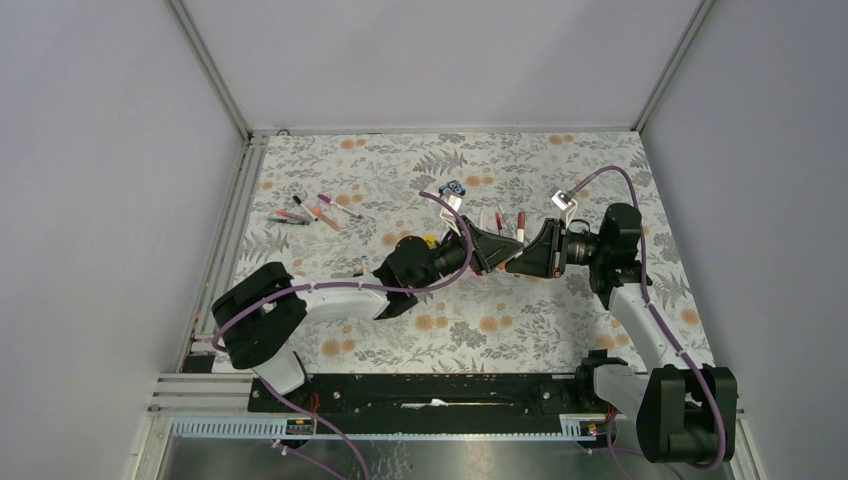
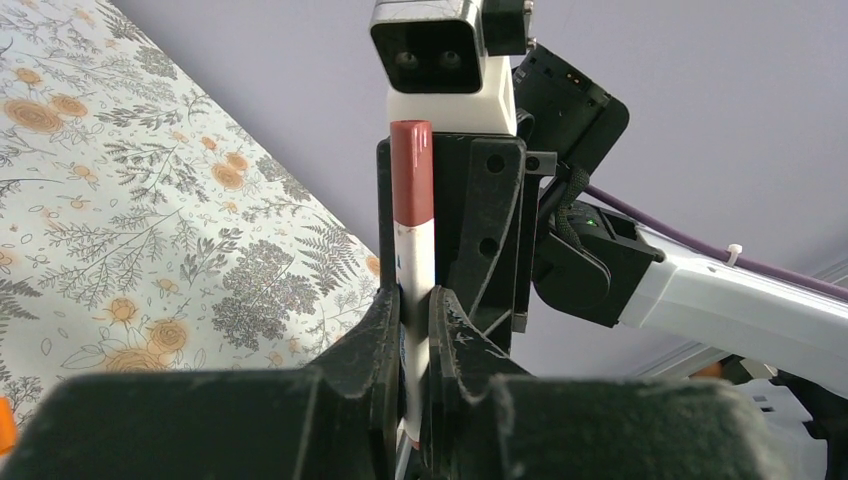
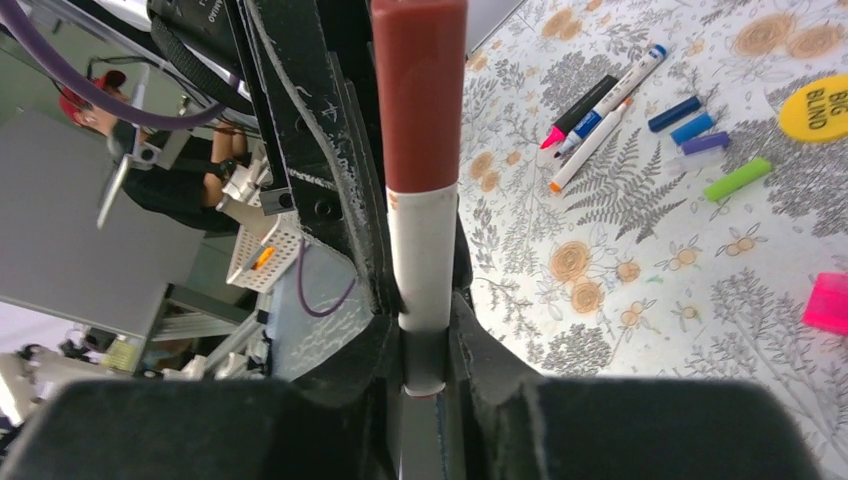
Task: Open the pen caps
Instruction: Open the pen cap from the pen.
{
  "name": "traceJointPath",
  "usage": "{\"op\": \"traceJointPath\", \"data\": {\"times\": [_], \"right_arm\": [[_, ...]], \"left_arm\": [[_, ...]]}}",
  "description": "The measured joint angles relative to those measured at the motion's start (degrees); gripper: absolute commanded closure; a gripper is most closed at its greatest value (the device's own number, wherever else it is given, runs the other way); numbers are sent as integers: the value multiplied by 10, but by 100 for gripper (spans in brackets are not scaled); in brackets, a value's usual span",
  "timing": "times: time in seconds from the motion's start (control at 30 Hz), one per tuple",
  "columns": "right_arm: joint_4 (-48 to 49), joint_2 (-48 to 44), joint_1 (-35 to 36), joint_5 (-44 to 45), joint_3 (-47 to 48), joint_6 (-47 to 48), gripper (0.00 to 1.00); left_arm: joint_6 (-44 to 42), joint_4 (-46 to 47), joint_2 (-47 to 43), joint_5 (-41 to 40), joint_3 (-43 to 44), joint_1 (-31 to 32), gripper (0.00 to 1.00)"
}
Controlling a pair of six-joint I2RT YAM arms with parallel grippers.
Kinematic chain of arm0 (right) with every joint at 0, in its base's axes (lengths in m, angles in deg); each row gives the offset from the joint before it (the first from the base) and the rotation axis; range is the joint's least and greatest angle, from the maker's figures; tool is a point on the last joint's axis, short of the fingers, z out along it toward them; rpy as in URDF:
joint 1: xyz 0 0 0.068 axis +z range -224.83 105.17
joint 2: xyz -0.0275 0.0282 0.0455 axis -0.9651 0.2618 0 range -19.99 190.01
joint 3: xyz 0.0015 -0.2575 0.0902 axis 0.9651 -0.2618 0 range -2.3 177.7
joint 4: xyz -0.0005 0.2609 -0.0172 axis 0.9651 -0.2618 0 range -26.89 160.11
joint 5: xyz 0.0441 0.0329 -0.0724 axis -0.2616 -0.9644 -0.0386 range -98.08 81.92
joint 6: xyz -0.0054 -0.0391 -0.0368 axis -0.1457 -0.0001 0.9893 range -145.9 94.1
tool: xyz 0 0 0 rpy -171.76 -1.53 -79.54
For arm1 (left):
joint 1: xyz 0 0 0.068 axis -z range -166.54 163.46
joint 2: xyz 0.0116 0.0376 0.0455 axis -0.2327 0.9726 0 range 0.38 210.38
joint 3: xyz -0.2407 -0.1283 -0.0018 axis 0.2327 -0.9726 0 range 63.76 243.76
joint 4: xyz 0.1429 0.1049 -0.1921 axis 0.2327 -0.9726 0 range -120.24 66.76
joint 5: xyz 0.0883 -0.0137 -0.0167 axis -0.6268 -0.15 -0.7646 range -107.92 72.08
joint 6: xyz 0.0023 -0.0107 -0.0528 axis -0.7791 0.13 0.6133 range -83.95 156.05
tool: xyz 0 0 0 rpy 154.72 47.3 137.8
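The flower-patterned bench (image 2: pixel 120 200) spreads below and to the left of the left gripper (image 2: pixel 415 335). This gripper's fingers are pressed together on the white barrel of a thin pen (image 2: pixel 417 260). The right gripper (image 3: pixel 425 350) faces it tip to tip from the opposite side. Its fingers also sit tight against the same barrel, pinching it near the lower end.

The pen's long axis runs crosswise to the fingers of both grippers. It rises straight out of them, with the capped end up and the other end down between the fingertips. The barrel is plain white with a little coloured print just below the cap. The red-brown cap (image 3: pixel 420 90) is long, matte and a shade wider than the barrel, and it is seated fully on.

To the right of the right gripper, three other pens (image 3: pixel 600 115) lie on the bench with their tips close together. One is a black-and-pink highlighter and two are white. Near them is a yellow disc (image 3: pixel 815 108). Loose caps (image 3: pixel 737 178) in dark blue, light blue, purple and green also lie there, and a pink piece (image 3: pixel 828 302) lies apart, nearer the gripper.
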State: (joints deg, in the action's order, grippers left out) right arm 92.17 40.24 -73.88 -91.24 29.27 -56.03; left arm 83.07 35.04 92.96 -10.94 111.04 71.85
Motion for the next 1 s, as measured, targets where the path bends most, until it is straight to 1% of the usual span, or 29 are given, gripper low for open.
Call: {"op": "traceJointPath", "data": {"times": [0.07, 0.17, 0.27, 0.3, 0.33, 0.5, 0.6, 0.8, 0.97, 1.0], "right_arm": [[2, 0, 0, 0, 0, 1, 100], [1, 0, 1, -4, 0, 5, 100], [-6, 0, 1, -11, 0, 27, 100], [-9, 0, 1, -16, 0, 36, 100], [-11, 0, 1, -20, 0, 43, 100], [-21, -1, 1, -35, -5, 74, 100], [-21, -1, 0, -36, -9, 82, 100], [-22, -1, 0, -35, -13, 92, 100], [-22, -1, -3, -35, -14, 94, 100], [-22, -1, -3, -35, -14, 94, 100]], "left_arm": [[-1, 0, 0, -1, 0, 0, 71], [-10, -8, -3, -7, 0, 0, 49], [-33, -39, -23, -23, -1, 1, 21], [-43, -51, -34, -31, -1, 1, 10], [-52, -58, -46, -38, -3, 1, 2], [-82, -46, -136, -76, -43, -2, 1], [-72, -28, -164, -64, -64, -22, 1], [-9, -26, -142, 20, -56, -92, 1], [20, -52, -86, 83, 0, -96, 1], [25, -57, -75, 95, 12, -95, 3]]}}
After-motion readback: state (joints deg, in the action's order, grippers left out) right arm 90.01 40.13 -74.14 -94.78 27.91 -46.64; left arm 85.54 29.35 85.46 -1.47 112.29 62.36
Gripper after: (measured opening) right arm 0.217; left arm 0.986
